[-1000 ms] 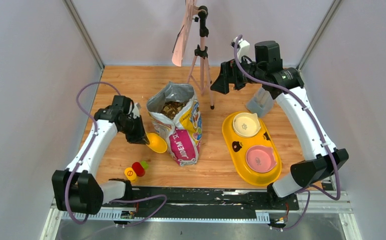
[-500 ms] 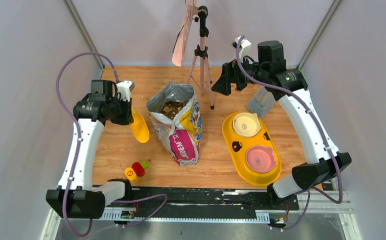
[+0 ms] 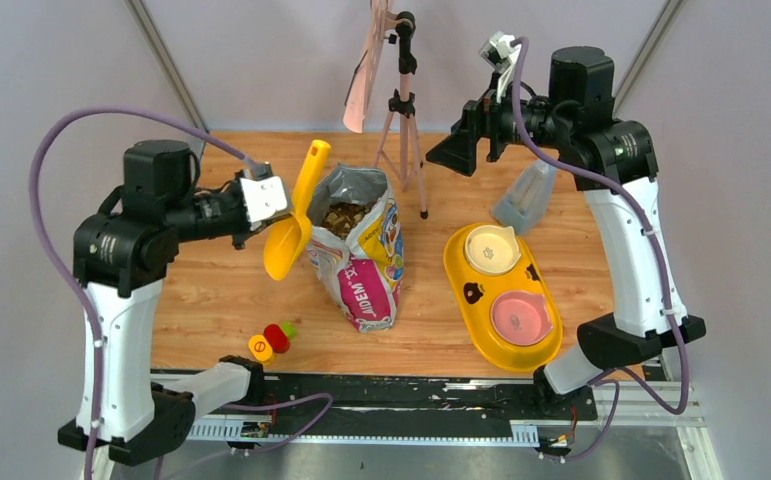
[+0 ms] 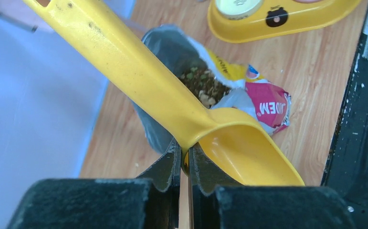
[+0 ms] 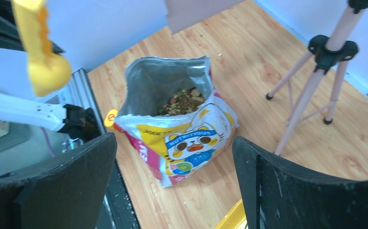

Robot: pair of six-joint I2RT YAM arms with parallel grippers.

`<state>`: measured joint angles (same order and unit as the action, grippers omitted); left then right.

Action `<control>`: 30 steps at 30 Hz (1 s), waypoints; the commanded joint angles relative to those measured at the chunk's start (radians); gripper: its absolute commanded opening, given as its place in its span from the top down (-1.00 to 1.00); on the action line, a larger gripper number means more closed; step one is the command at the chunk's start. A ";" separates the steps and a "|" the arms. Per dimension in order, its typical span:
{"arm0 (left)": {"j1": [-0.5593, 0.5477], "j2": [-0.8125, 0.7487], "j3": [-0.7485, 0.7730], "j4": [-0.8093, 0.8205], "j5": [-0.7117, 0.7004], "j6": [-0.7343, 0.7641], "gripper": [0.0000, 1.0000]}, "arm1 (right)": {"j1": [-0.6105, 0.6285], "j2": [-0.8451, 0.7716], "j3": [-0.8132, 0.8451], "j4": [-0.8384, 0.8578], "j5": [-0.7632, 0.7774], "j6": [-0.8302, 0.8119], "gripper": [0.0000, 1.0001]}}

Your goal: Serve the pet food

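Tabletop: is carrying the open bag, pet food showing inside.
Left gripper: is pinching the yellow scoop at its handle.
Right gripper: is hovering, jaws spread wide.

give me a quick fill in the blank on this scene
1. The left gripper is shut on the handle of the yellow ____.
2. The pet food lies inside the open ____.
3. The jaws of the right gripper stand ____.
4. The yellow tray holds ____ bowls.
Missing: scoop, bag, open, two.
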<state>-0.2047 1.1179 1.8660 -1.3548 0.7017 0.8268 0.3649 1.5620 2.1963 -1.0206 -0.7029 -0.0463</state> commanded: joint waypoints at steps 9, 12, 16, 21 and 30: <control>-0.337 0.186 -0.002 0.147 -0.203 0.117 1.00 | -0.012 0.057 -0.019 0.088 -0.286 0.370 -0.86; -0.376 0.206 0.011 0.153 -0.262 0.137 1.00 | -0.011 0.083 -0.012 0.093 -0.288 0.396 -0.86; -0.442 0.227 0.026 0.152 -0.337 0.154 1.00 | -0.008 0.088 -0.059 0.148 -0.319 0.451 -0.81; -0.519 0.241 0.026 0.177 -0.385 0.161 1.00 | 0.015 0.107 -0.088 0.159 -0.337 0.459 -0.72; -0.574 0.294 0.047 0.255 -0.424 0.132 1.00 | 0.031 0.054 -0.225 0.140 -0.406 0.388 -0.56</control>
<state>-0.7525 1.3907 1.8645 -1.1790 0.3077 0.9710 0.3851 1.6646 2.0319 -0.8974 -1.0653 0.3798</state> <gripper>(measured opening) 0.105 0.794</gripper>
